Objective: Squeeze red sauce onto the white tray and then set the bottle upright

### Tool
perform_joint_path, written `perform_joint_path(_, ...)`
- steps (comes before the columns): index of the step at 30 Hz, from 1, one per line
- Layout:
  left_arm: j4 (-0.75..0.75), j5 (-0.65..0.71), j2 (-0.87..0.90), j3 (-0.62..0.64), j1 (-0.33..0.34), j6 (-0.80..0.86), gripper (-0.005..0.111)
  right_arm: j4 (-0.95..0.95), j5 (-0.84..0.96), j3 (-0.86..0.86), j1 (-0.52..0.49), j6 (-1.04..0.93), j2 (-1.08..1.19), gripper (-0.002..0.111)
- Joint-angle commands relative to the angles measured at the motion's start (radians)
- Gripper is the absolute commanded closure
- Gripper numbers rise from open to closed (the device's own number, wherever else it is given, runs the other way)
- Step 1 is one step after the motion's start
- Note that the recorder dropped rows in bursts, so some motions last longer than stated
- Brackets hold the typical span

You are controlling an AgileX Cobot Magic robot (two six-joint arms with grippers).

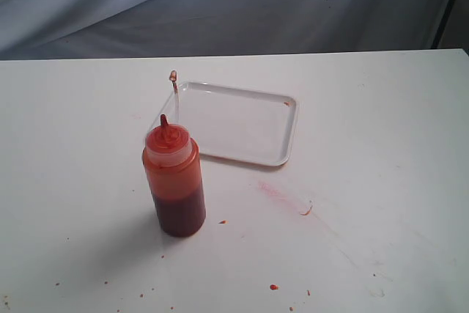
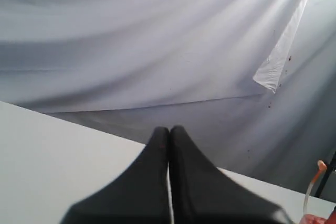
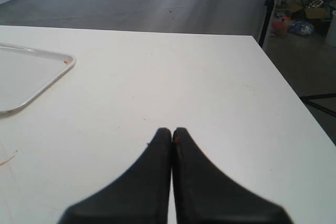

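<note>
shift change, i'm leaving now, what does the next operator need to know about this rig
Left gripper: shut, empty.
Right gripper: shut, empty, low over the table.
Bottle: upright on the table beside the white tray, cap open, red sauce inside.
Done: nothing visible; tray holds only a tiny red speck at one corner.
Left: squeeze sauce onto tray, stand bottle upright.

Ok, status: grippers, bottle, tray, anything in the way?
Left gripper shut, empty; right gripper shut, empty. Bottle upright on table by white tray, cap off. Tray shows one red speck at a corner. Nothing blocking the bottle.
</note>
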Motion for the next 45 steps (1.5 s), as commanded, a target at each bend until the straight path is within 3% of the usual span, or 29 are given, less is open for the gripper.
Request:
perform_joint_path(1, -0.022, -0.075, -0.003, 0.005, 0.002, -0.011, 0.107, 0.001, -0.009, 0.004, 0.001, 0.001, -0.003, 0.108)
perform_joint_path(2, -0.022, -0.106, -0.003, 0.005, 0.002, -0.031, 0.107, 0.001, -0.009, 0.004, 0.001, 0.001, -0.003, 0.108)
perform_joint_path(5, -0.023, -0.235, -0.003, 0.005, 0.002, -0.496, 0.107, 0.001, -0.009, 0.004, 0.001, 0.001, -0.003, 0.108)
perform_joint_path(6, 0.000, -0.281, -0.003, 0.005, 0.002, -0.549, 0.107, 0.001, -0.009, 0.004, 0.001, 0.001, -0.003, 0.108)
perform_joint_path(8, 0.120, -0.454, -0.003, 0.005, 0.002, -0.623, 0.107, 0.001, -0.009, 0.004, 0.001, 0.001, -0.003, 0.108)
perform_joint_path(9, 0.294, -0.601, -0.003, 0.005, 0.002, -0.738, 0.107, 0.001, -0.009, 0.004, 0.001, 0.001, -0.003, 0.108)
perform_joint_path(11, 0.495, -0.787, -0.003, 0.005, 0.002, -0.804, 0.107, 0.001, -0.009, 0.004, 0.001, 0.001, -0.003, 0.108)
perform_joint_path(13, 0.600, -0.867, 0.008, -0.033, 0.002, -0.797, 0.107, 0.001, -0.009, 0.004, 0.001, 0.001, -0.003, 0.108)
perform_joint_path(20, 0.864, -0.652, 0.267, -0.425, 0.002, -0.735, 0.107, 0.001, -0.009, 0.004, 0.001, 0.001, -0.003, 0.108)
perform_joint_path(23, 0.964, -0.628, 0.428, -0.577, 0.002, -0.733, 0.107, 0.001, -0.009, 0.004, 0.001, 0.001, -0.003, 0.108)
perform_joint_path(28, 1.056, -0.480, 0.672, -0.733, 0.002, -0.691, 0.106, 0.001, -0.009, 0.004, 0.001, 0.001, -0.003, 0.108)
perform_joint_path(34, 1.149, -0.194, 0.865, -0.700, 0.002, -0.748, 0.106, 0.001, -0.009, 0.004, 0.001, 0.001, -0.003, 0.108)
perform_joint_path(45, 1.152, -0.243, 1.069, -0.545, 0.002, -0.744, 0.106, 0.001, -0.009, 0.004, 0.001, 0.001, -0.003, 0.108)
